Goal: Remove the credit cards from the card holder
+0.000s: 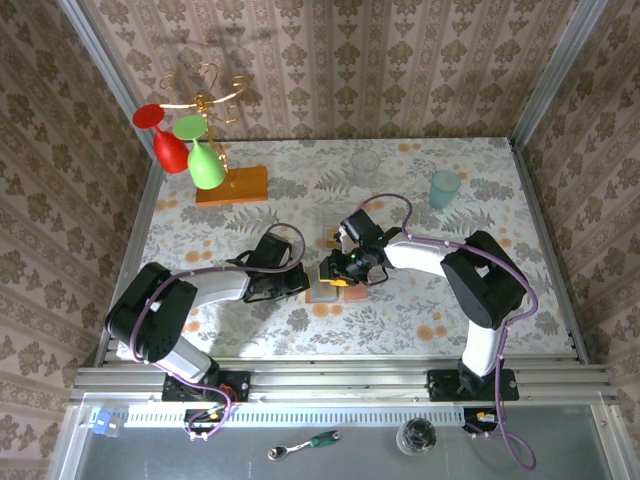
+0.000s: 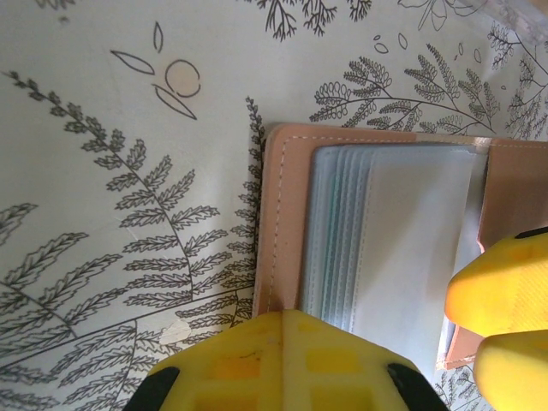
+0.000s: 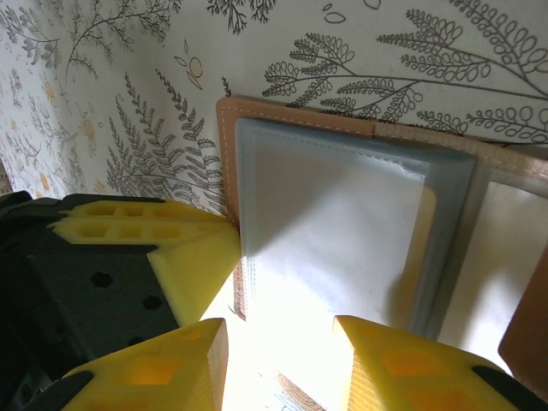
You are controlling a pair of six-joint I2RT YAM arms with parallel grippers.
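The small bifold card holder (image 2: 284,214) – tan leather rim, stitched, around grey-blue clear sleeves – lay open and flat mid-table on the fern-printed cloth (image 1: 420,310). In the left wrist view its long axis ran side to side, with the short stitched edge at the left. The left gripper (image 2: 282,364) was closed at the holder's near edge. The right gripper (image 3: 278,364) stood part-way apart over the sleeves – whether it pinched anything could not be told.

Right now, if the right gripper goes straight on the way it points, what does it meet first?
The card holder: its clear pocket page lies directly ahead of the right gripper; depth is unclear, it may already touch.
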